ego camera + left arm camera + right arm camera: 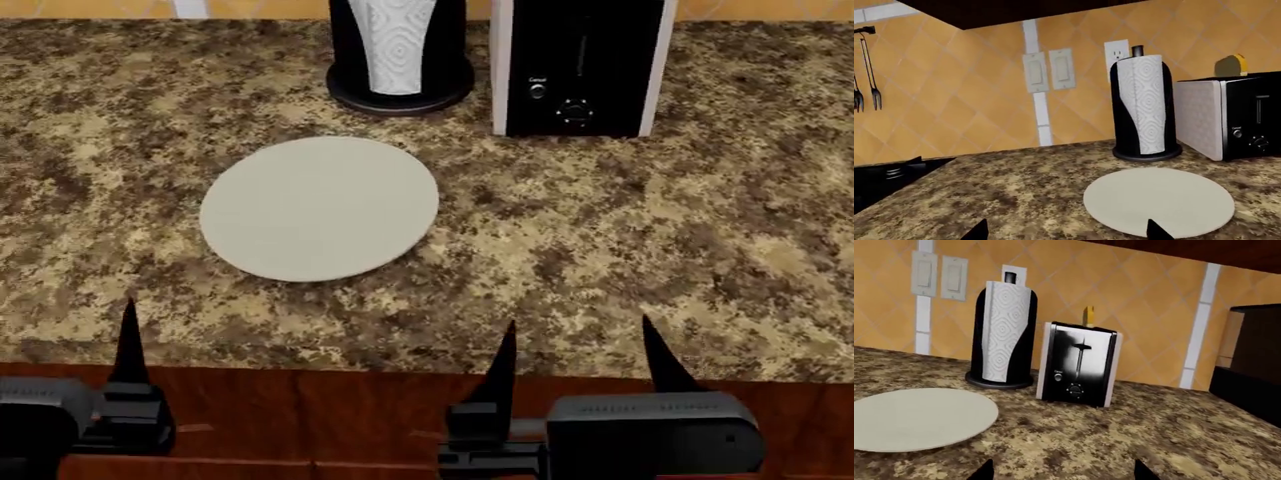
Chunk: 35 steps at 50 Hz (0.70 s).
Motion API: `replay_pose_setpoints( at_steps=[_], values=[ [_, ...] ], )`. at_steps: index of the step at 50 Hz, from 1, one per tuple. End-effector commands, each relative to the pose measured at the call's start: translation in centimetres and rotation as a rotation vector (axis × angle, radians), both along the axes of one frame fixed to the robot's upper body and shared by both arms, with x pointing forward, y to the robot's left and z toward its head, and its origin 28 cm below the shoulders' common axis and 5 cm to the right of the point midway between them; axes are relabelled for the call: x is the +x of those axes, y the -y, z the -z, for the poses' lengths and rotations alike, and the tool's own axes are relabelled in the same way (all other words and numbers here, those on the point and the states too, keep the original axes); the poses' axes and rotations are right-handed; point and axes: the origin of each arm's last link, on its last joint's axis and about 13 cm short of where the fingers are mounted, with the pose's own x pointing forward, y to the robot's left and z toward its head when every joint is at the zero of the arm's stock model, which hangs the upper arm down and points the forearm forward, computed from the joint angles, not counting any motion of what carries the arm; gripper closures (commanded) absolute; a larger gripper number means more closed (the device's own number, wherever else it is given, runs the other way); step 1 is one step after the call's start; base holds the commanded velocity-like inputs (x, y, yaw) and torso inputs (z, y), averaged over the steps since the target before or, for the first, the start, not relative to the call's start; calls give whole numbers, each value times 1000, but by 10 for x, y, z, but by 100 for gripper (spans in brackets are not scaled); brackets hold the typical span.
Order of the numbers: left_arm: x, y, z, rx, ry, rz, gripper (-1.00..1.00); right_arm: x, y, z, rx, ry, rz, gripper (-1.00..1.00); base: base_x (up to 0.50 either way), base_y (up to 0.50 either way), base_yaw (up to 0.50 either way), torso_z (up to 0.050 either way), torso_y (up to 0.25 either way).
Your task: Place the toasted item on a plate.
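Both arms sit low at the counter's front edge, fingers pointing toward the wall. Our right gripper (581, 350) shows two black tapered fingertips (499, 362) spread well apart, holding nothing and touching nothing. Our left gripper (1066, 231) likewise has its tips apart and empty. Ahead of and between the two grippers lies the plate (319, 207), a flat, matte, cream disc on the mottled brown granite counter (641, 240). Beyond it stand a black paper-towel holder (398, 50) with a patterned white roll, and a glossy black toaster (578, 65) with pale side panels. The toasted item (1231, 65) stands upright in the toaster's top, golden crust showing.
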Motion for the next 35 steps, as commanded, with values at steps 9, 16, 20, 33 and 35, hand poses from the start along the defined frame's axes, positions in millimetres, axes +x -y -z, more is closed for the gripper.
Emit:
replay_pose_setpoints(
  at_steps=[9,16,20,33,35],
  values=[
    [5,-5,-22,15,24,5,-100,19,6,-13,22,22,55,-100,13,373,0,50,0],
    [10,-5,-23,44,7,-26,-100,21,9,-17,38,22,21,-100,71,-5,0,50,0],
    [11,-4,-22,46,3,-27,-100,21,9,-18,53,18,23,-100,500,-50,0,50,0],
    [13,-6,-25,38,9,-25,-100,26,5,-21,40,-6,2,-100,500,-60,0,50,0],
    [13,-6,-25,36,10,-24,-100,27,5,-21,36,-3,7,-100,500,-78,0,50,0]
  ],
)
